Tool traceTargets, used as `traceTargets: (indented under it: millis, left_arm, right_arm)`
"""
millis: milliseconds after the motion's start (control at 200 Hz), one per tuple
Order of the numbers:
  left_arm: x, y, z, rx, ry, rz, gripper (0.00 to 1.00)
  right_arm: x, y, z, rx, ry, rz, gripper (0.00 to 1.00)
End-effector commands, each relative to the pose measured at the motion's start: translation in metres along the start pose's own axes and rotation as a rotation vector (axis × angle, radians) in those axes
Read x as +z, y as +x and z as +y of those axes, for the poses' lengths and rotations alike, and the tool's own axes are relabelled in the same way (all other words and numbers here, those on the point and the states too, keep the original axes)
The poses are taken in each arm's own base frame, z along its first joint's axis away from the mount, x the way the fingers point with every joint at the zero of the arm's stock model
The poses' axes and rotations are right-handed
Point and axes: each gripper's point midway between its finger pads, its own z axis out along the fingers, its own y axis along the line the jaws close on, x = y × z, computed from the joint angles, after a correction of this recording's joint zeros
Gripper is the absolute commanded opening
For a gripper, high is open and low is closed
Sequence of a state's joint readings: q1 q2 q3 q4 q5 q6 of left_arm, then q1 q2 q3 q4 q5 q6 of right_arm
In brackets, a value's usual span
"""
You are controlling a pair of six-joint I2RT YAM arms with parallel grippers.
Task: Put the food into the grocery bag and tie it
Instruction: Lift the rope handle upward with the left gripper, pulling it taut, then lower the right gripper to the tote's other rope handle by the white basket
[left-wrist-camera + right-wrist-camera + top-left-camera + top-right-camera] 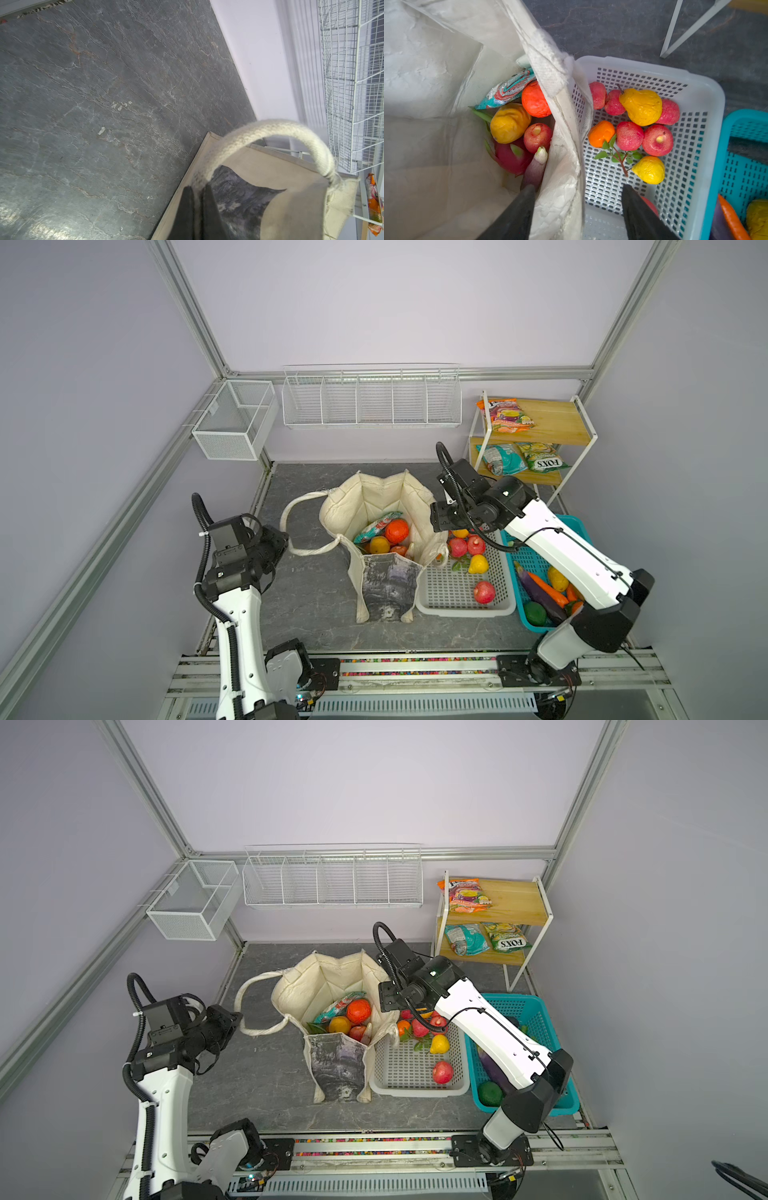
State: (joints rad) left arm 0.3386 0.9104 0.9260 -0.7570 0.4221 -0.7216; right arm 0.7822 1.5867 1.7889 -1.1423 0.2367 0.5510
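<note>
Your left pincer (197, 187) pinches the strap handle (270, 128) of the grocery bag (376, 497), while your right pincer (577, 187) hangs spread astride that bag's rim.

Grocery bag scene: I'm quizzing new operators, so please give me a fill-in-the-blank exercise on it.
The left gripper is shut on the grocery bag's ____.
The right gripper hangs ____ over the bag's rim.
The pink dragon fruit lies inside the ____.
The leafy sprig lies in the ____ basket.
Missing: handle; open; bag; white.

Grocery bag (374, 497) mouth open from above; white basket (457, 611) crowds its right wall.
</note>
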Motion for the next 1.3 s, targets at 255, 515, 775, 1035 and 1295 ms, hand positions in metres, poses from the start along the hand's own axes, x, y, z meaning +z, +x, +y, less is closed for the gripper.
traceTargets:
  millis: [255, 515, 775, 1035, 1295]
  left_arm:
    - [-0.011, -0.017, -0.02, 0.026, 0.037, -0.046, 0.0]
    - [-0.012, -0.014, -0.025, 0.033, 0.07, -0.037, 0.0]
    - [-0.008, -0.011, -0.027, 0.025, 0.095, -0.016, 0.0]
    - [-0.008, -0.009, -0.029, 0.022, 0.107, -0.006, 0.0]
    - [-0.011, -0.007, -0.031, 0.024, 0.119, -0.002, 0.0]
  right_arm:
    - [-0.043, 0.002, -0.071, 0.298, -0.045, -0.116, 0.72]
    - [0.012, 0.05, -0.061, 0.464, -0.27, 0.016, 0.7]
    - [0.064, 0.078, -0.042, 0.569, -0.41, 0.107, 0.69]
    - [0.097, 0.085, -0.023, 0.588, -0.472, 0.184, 0.66]
    - [0.127, 0.095, -0.008, 0.569, -0.476, 0.262, 0.62]
